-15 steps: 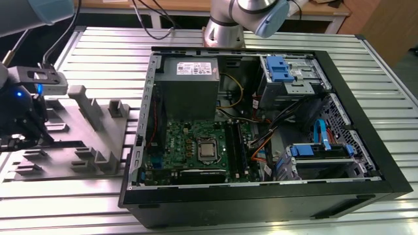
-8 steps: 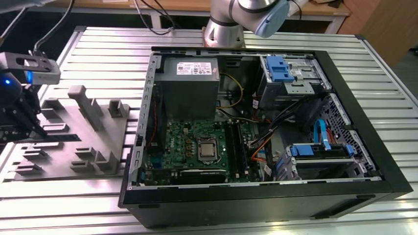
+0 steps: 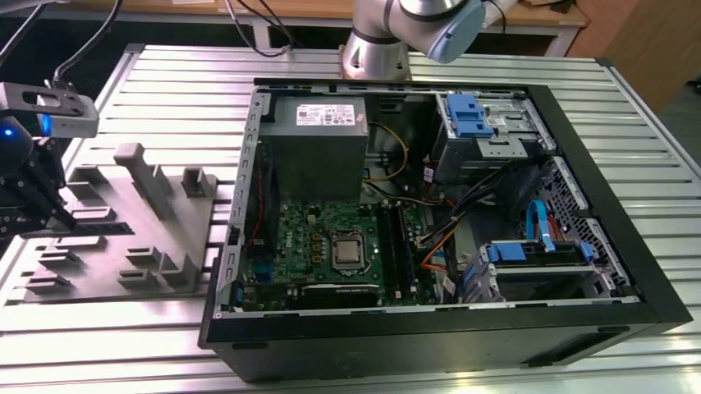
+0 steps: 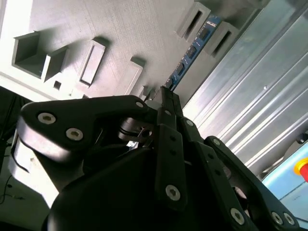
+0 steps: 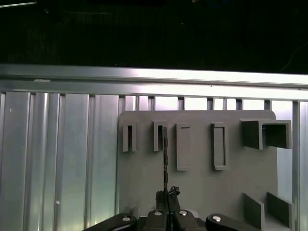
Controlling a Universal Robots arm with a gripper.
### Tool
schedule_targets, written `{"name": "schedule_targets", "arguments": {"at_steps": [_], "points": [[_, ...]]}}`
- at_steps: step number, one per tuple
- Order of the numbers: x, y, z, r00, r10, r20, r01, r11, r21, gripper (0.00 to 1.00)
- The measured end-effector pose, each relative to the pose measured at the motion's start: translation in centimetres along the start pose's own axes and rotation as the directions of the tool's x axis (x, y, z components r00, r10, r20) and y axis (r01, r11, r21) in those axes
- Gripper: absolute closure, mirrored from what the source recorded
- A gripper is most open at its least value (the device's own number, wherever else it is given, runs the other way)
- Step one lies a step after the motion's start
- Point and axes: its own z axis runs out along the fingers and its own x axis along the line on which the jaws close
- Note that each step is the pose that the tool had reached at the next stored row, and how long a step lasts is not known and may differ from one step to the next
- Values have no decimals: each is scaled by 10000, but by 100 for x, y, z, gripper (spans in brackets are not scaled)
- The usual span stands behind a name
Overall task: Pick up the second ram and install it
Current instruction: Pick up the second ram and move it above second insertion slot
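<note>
Standing edge-up, the second ram (image 4: 192,50) shows blue-green board, black chips. The gripper (image 5: 166,196) pinches its end; holder (image 4: 120,29) slots flank it.

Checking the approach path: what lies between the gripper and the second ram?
Nothing: in both wrist views the gripper sits right at one end of the second ram.

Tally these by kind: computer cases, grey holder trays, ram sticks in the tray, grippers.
computer case: 1
holder tray: 1
ram sticks in the tray: 0
gripper, closed on the ram: 1
Total: 3
</note>
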Motion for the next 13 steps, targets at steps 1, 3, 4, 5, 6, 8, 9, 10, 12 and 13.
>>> {"name": "schedule_targets", "arguments": {"at_steps": [1, 3, 4, 5, 6, 8, 9, 10, 12, 13], "points": [[-1, 1, -36, 10000, 1, -3, -1, 10000, -3, 89], [-4, 2, -99, 10000, -1, 0, 1, 10000, 1, 89], [-6, 3, -136, 10000, 0, -1, 0, 10000, -1, 89], [-7, 4, -177, 10000, 0, 0, 0, 10000, 0, 89], [-9, 5, -222, 10000, 0, 0, 0, 10000, 1, 89], [-13, 6, -315, 10000, 0, 1, 0, 10000, 3, 89], [-15, 8, -361, 10000, 0, 0, 0, 10000, 1, 89], [-17, 9, -406, 10000, 1, -1, -1, 10000, 1, 89], [-21, 10, -486, 10000, 0, 1, 0, 10000, 6, 89], [-22, 11, -528, 10000, 0, 0, 0, 10000, 7, 89]]}}
